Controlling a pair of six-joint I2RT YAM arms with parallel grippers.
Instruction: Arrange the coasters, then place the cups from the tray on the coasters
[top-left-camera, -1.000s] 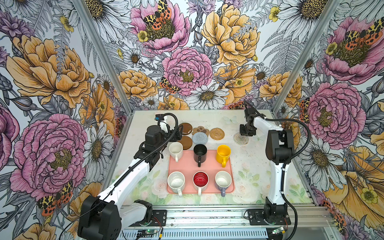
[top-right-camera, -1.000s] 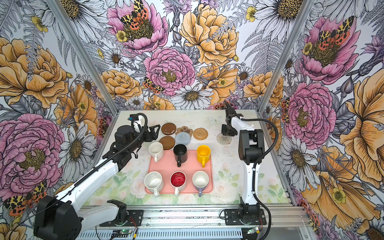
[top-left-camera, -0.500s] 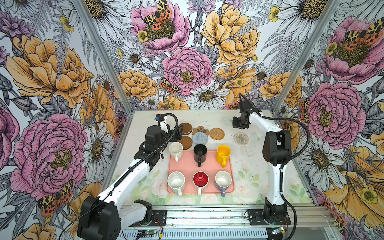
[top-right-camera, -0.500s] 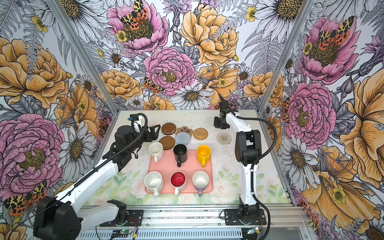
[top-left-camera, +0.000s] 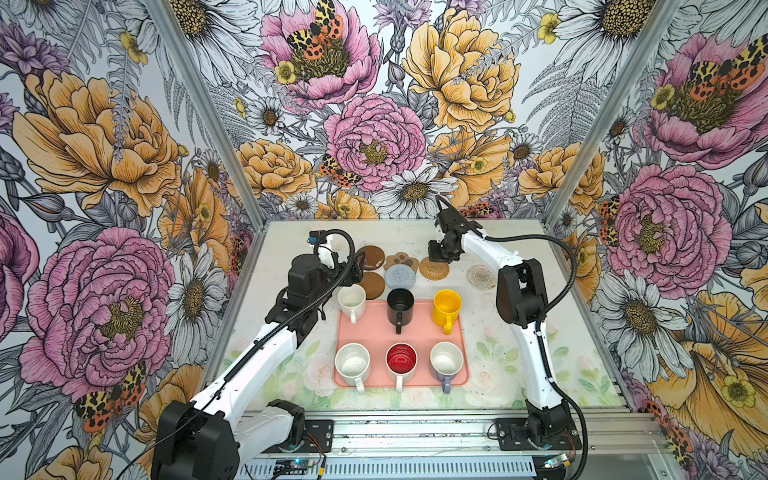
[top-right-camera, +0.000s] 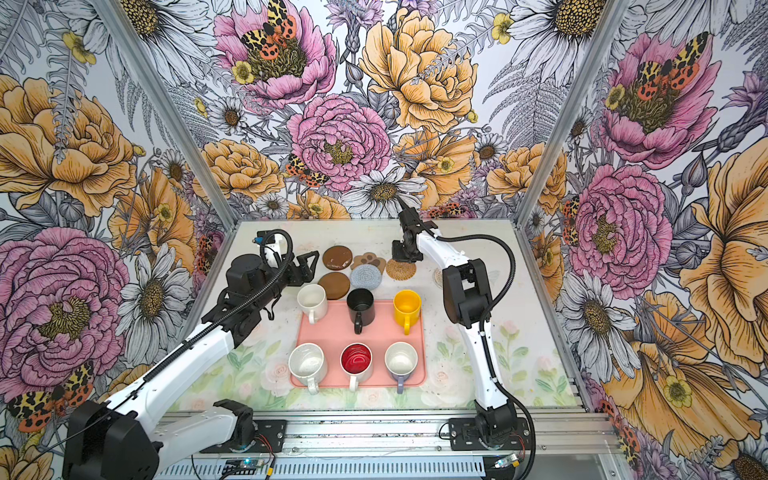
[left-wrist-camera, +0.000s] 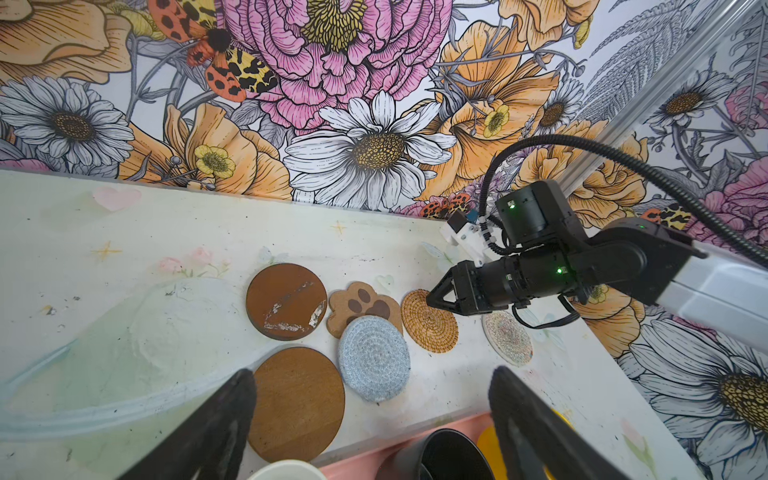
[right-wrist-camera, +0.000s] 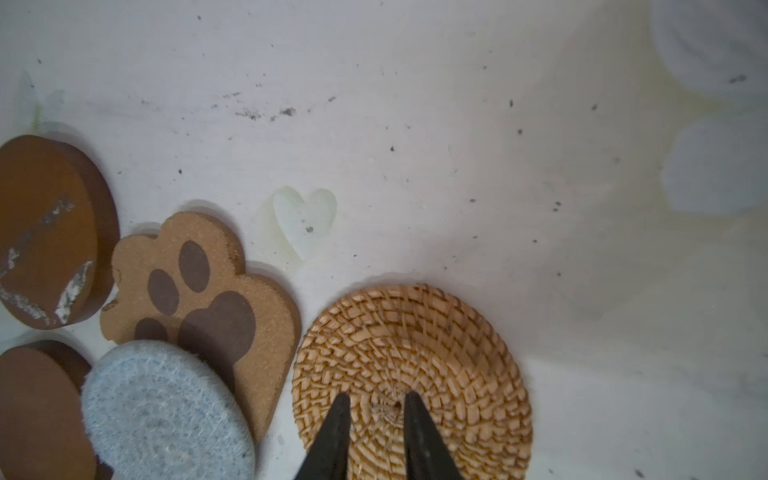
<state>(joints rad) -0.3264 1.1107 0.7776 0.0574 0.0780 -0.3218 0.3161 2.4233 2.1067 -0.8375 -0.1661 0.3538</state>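
Rattan coaster (right-wrist-camera: 411, 353): a round mat of coiled cane, golden tan, with the weave spiralling out from a small knot at its centre. It lies flat on the table (right-wrist-camera: 415, 124), in the far row behind the tray (top-left-camera: 415, 332). My right gripper (right-wrist-camera: 376, 401) is directly above the centre knot. Its two dark fingertips are narrowly parted with nothing between them, and I cannot tell if they touch the weave.

Just beside the mat on one side is the paw-print coaster (right-wrist-camera: 199, 291), cork-tan with dark brown pads. The grey-blue woven coaster (right-wrist-camera: 166, 415) overlaps its lower lobe. Two glossy brown discs (right-wrist-camera: 45, 232) lie beyond those. On the opposite side, set apart, is the pale cream woven coaster (top-left-camera: 481, 276).

My left gripper (left-wrist-camera: 372, 372) hovers near the brown discs, fingers spread wide and holding nothing. All six cups (top-left-camera: 400, 305) stand on the tray
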